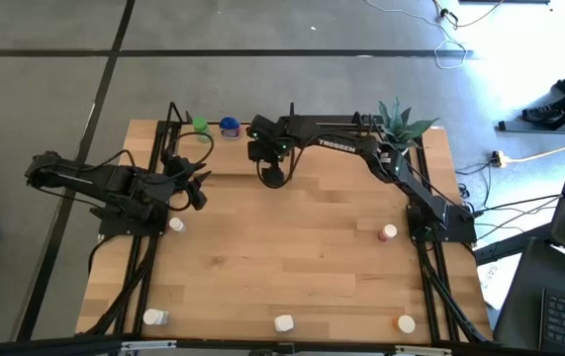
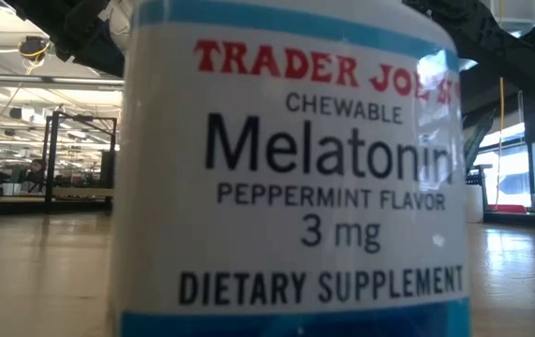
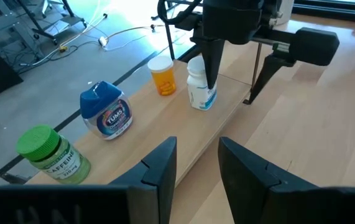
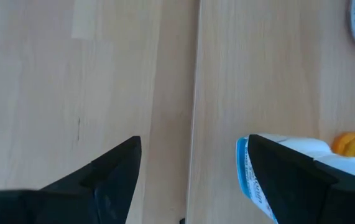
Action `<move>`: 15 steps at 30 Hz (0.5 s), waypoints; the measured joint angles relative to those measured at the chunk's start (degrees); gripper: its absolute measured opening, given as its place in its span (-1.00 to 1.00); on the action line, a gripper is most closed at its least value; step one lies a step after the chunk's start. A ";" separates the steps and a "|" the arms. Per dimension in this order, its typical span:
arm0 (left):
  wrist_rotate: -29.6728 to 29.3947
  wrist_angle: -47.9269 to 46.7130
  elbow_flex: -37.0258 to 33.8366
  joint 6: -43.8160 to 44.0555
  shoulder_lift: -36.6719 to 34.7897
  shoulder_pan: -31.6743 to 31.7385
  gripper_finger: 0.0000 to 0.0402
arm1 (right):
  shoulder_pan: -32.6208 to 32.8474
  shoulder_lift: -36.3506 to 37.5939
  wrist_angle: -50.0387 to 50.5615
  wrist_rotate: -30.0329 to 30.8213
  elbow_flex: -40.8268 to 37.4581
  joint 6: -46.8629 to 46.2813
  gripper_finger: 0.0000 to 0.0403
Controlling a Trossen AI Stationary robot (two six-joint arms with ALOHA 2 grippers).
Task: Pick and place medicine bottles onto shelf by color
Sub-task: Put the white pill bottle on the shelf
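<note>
R gripper hangs at the far edge of the table, over the shelf, jaws spread wide and holding nothing. The white bottle w/ blue label stands upright on the shelf board directly at those fingers: in the left wrist view one finger drops down right alongside it, touching or just beside, can't tell which. In the right wrist view the bottle sits against one finger, not centred in the gap. So it's beside the jaws rather than between them. Its long axis is vertical.

Next to it along the shelf: orange bottle, then blue bottle, then green bottle, all upright, in a row toward the left.

L gripper waits at the left side of the table, jaws part-open, empty, pointing toward the shelf row.

Judgement: R arm is far nearer the white bottle, and looks to be at the release end of a placement. More bottles, incl. a pink-capped bottle, sit well apart toward the near side.
</note>
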State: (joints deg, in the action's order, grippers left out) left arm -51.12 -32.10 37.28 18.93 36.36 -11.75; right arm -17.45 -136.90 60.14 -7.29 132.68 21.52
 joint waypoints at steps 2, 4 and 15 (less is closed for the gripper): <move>-0.01 -0.01 0.00 -0.01 0.00 0.00 -0.44 | 0.00 0.00 -0.45 0.39 0.00 0.02 0.47; -0.02 -0.02 0.00 -0.01 0.00 0.01 -0.44 | -0.02 0.00 -0.43 0.52 -0.01 0.04 0.47; 0.00 -0.02 0.00 -0.01 0.00 0.00 -0.44 | -0.11 0.02 -0.81 3.15 0.00 -0.07 0.47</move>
State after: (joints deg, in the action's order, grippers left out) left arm -51.12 -32.12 37.28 18.92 36.36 -11.75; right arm -17.56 -136.88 59.33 -4.14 132.68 21.45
